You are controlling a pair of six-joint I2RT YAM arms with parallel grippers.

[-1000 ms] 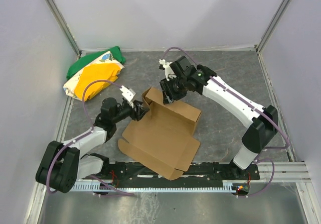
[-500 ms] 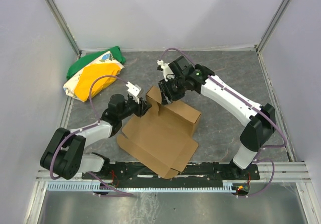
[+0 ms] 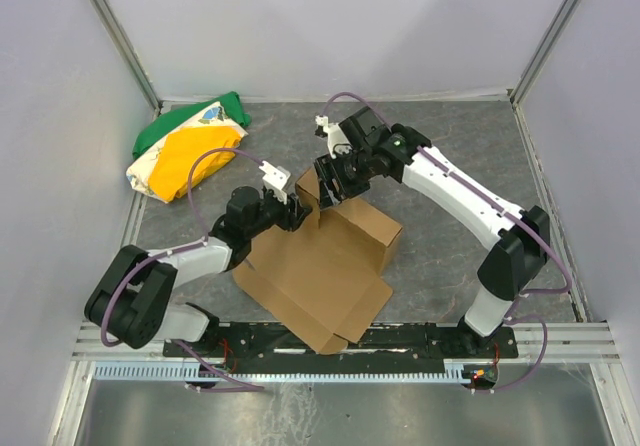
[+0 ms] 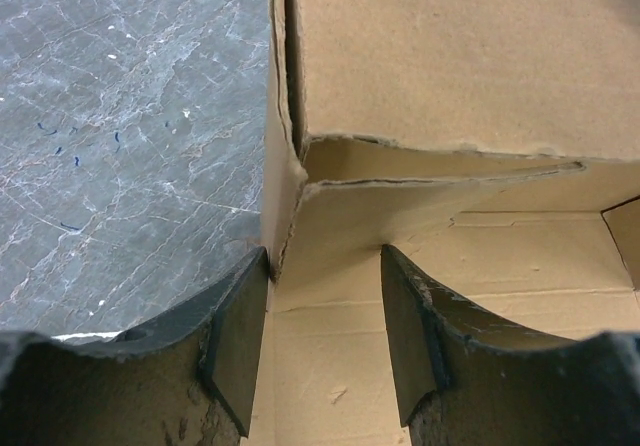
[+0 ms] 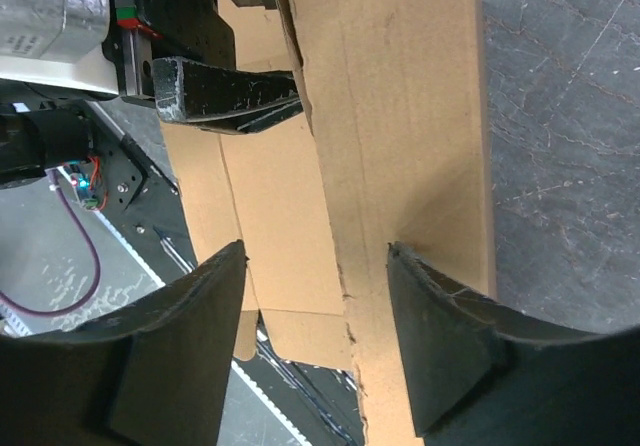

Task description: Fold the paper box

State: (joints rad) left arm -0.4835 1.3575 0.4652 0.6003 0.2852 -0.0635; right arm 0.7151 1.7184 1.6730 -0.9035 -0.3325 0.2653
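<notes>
I see the paper box (image 3: 325,271) half-raised on the table (image 3: 455,156) between both arms. My left gripper (image 4: 322,301) gapes around a flap corner. My right gripper (image 5: 315,276) gapes over the edge of the folded-over top flap. The cloth bundle (image 3: 188,151) lies well apart, far-left.

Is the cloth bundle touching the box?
No: in the top view the cloth bundle lies near the far left corner, with bare table between it and the box.
</notes>
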